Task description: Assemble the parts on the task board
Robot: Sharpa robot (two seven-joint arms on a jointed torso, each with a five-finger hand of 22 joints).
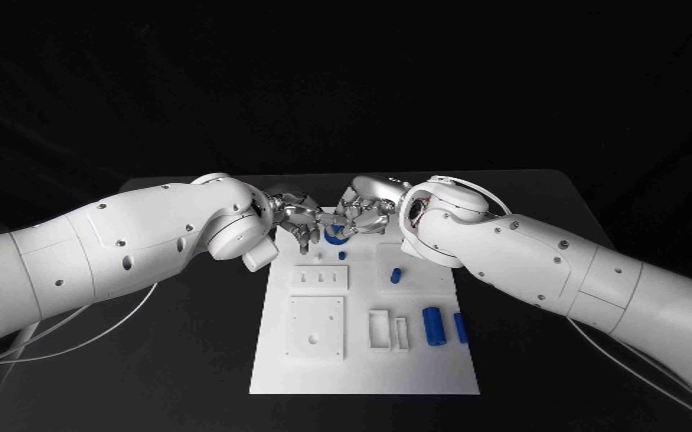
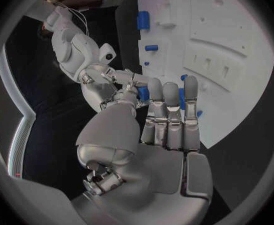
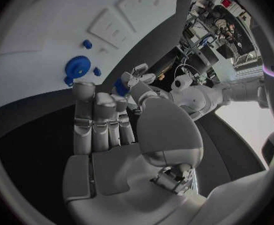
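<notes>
Blue part (image 1: 336,235) sits at the white board's (image 1: 361,372) far edge, where the left hand (image 1: 296,220) and right hand (image 1: 364,216) meet, fingertips around a small blue piece (image 3: 121,87) above it.

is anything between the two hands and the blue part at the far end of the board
Nothing visible stands between them. The left robot hand and right robot hand meet over the task board's far edge, fingers already around a small blue part. Which hand holds it is unclear.

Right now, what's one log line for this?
step: assembling | left robot hand: touching small blue part | right robot hand: touching same part | place: task board far end
</notes>
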